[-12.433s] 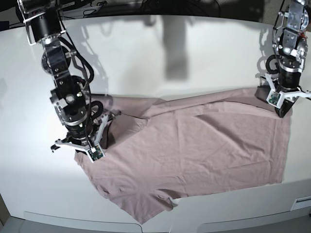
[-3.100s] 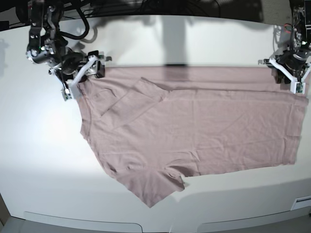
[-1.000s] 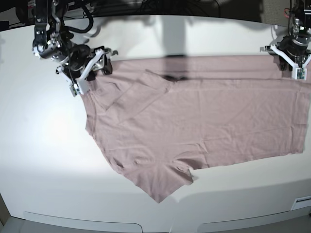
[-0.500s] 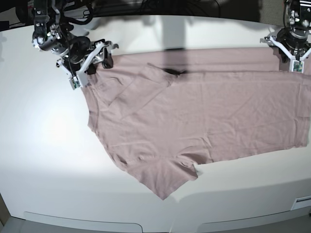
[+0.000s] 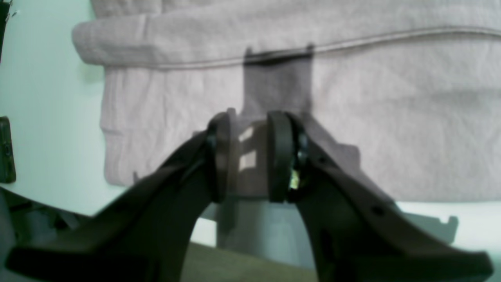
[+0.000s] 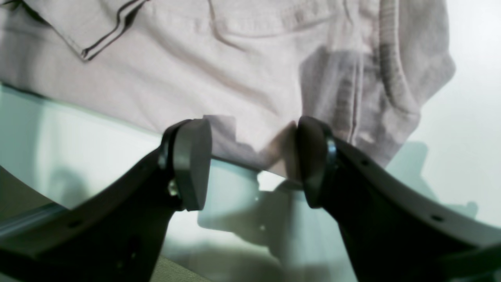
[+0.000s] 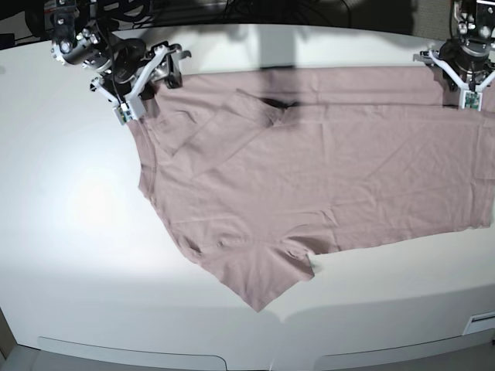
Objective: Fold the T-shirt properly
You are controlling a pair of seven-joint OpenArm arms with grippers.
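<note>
The dusty-pink T-shirt (image 7: 309, 170) lies spread sideways on the white table, neck to the left and hem to the right. One sleeve (image 7: 232, 127) is folded onto the body and the other (image 7: 263, 278) points toward the front edge. At the far right corner my left gripper (image 7: 462, 77) is partly open at the hem; in the left wrist view its fingers (image 5: 249, 156) stand close together with cloth (image 5: 352, 117) between them. My right gripper (image 7: 166, 68) is at the far left shoulder corner. Its jaws (image 6: 252, 162) stand wide apart, and the cloth edge (image 6: 195, 58) beside the ribbed collar (image 6: 391, 58) runs between the fingertips.
The white table (image 7: 77, 232) extends left of and in front of the shirt. Dark cables (image 7: 232, 11) run along the far edge behind both arms. A small dark object (image 5: 6, 149) sits at the left edge of the left wrist view.
Both grippers have moved toward the table's far edge, and the whole T-shirt has slid that way with them. The jaws of both have opened.
</note>
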